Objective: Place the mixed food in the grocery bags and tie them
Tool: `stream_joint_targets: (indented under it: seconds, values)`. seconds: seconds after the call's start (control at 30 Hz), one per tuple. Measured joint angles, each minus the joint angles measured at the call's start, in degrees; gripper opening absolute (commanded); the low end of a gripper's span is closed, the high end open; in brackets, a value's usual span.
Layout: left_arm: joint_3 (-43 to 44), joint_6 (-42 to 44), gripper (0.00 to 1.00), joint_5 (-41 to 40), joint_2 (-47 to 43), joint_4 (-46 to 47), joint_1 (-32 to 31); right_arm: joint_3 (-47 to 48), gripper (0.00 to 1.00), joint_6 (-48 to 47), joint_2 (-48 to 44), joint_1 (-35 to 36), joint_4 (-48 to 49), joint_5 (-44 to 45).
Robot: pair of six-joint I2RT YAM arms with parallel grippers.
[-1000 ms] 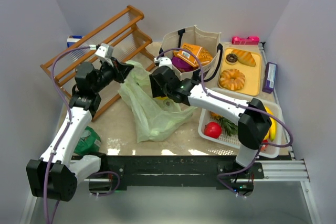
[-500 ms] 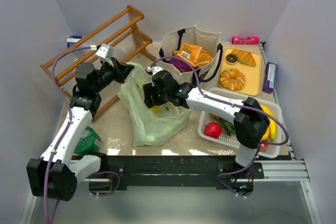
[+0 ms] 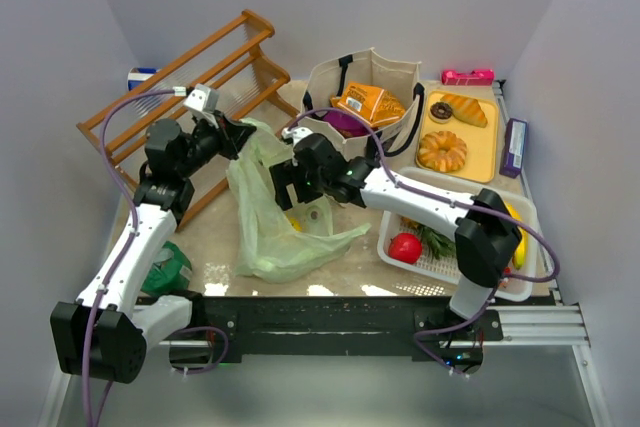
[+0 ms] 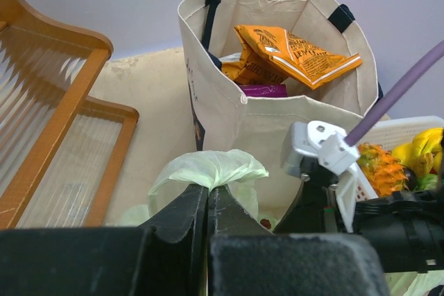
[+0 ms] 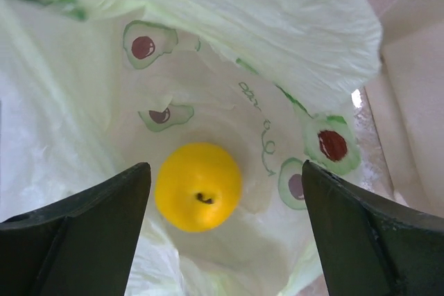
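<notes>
As the right gripper [image 3: 282, 187] has just opened wide and empty: yellow fruit [image 5: 198, 186] lies loose inside pale green bag [image 3: 270, 237], one item bagged; left gripper [image 4: 208, 195] pinches bag handle [image 4: 208, 168].

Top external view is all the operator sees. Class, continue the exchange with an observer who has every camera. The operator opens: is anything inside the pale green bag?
Observer: Yes, the pale green bag has a round yellow fruit inside it.
Operator: Does the right hand hold it?
Observer: No. That hand is open, with its jaws wide of the fruit.
Operator: And the left hand?
Observer: Shut on a bunched fold of the bag's rim.
</notes>
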Motion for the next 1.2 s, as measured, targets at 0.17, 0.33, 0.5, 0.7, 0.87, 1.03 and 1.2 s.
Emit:
stream_joint_targets:
  seconds: [0.17,0.33,0.5,0.7,0.87,1.03,1.2]
  values:
    - [0.0,0.2,0.00,-0.9,0.0,-0.3,-0.3,0.0,0.91,-0.2,-7.9,0.0,-5.5,-0.2]
    - [0.0,0.5,0.00,-1.3,0.1,-0.4,-0.3,0.8,0.92,1.0,-22.2,0.0,-14.5,5.3]
    - [0.0,0.6,0.00,-1.4,0.5,-0.4,-0.8,-2.8,0.86,4.3,-29.9,-10.9,-22.0,6.5]
    - [0.0,1.0,0.00,-1.7,1.0,-0.9,-1.3,-20.5,0.78,7.2,-33.9,-32.2,-28.6,2.7]
    - [0.0,1.2,0.00,-1.8,1.6,-1.3,-1.4,-24.3,0.70,9.9,-38.0,-34.1,-32.4,0.9]
    - [0.0,1.4,0.00,-1.9,1.6,-1.7,-1.4,-28.1,0.68,12.3,-41.2,-34.1,-33.2,0.7]
    - [0.0,1.4,0.00,-1.9,1.6,-1.7,-1.4,-34.8,0.72,14.0,-41.6,-34.1,-32.8,-2.1]
